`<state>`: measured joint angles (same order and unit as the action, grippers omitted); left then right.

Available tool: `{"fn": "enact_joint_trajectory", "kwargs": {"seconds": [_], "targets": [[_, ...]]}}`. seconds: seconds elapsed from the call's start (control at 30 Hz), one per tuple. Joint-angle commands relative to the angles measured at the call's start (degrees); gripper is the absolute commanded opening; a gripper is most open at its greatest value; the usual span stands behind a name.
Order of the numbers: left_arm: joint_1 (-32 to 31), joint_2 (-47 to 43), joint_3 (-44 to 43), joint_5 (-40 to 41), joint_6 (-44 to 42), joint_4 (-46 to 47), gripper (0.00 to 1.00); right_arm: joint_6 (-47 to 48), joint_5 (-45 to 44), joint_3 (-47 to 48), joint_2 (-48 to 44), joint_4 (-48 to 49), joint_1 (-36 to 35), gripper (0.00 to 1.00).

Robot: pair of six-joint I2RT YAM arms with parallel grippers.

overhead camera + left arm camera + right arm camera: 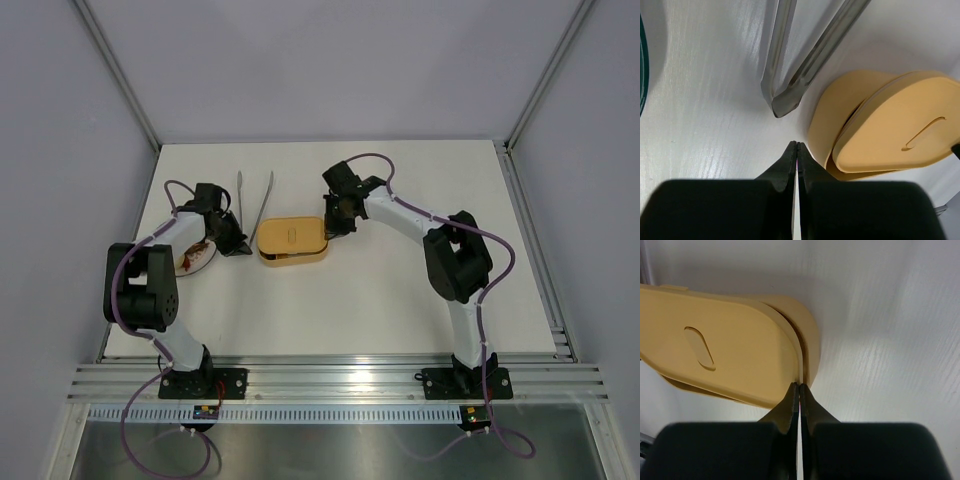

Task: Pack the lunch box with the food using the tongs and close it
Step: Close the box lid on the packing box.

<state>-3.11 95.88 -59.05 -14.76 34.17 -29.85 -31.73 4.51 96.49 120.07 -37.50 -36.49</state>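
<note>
Both my tools are pinched fully narrow. The left tool (797, 145) hangs just left of the box (822, 115) and holds nothing. Its tips are near the tongs (812, 62), which lie untouched on the bench (400, 310) behind the box's left end. The right tool (800, 386) sits at the box's right end, tips against the seam where the lid (725, 335) overhangs; I cannot tell whether a sliver of rim is nipped. The lid rests skewed on the box, not seated. Food (188, 262) is on the plate (207, 256) left of the box, half hidden under my left arm. Risks, as I judge them: lifting from that edge, so thin a bite could slip and drop the lid. Pushing instead could skate the whole box left into the tongs. The left tool must open before taking the tongs, or it will shove them away.
</note>
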Motion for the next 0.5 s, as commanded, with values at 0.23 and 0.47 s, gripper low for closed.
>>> {"fn": "enact_joint_trajectory", "kwargs": {"seconds": [0.23,0.47], "targets": [[-0.4,-5.1,-0.6,1.9,-0.8,-0.4,0.00,2.0,3.1,1.9,-3.7,-3.4,-0.8,0.00],[-0.4,-7.7,-2.9,3.3,-1.7,-2.8,0.00,4.1,5.4,3.2,-2.3,-5.3,-0.7,0.00]]}}
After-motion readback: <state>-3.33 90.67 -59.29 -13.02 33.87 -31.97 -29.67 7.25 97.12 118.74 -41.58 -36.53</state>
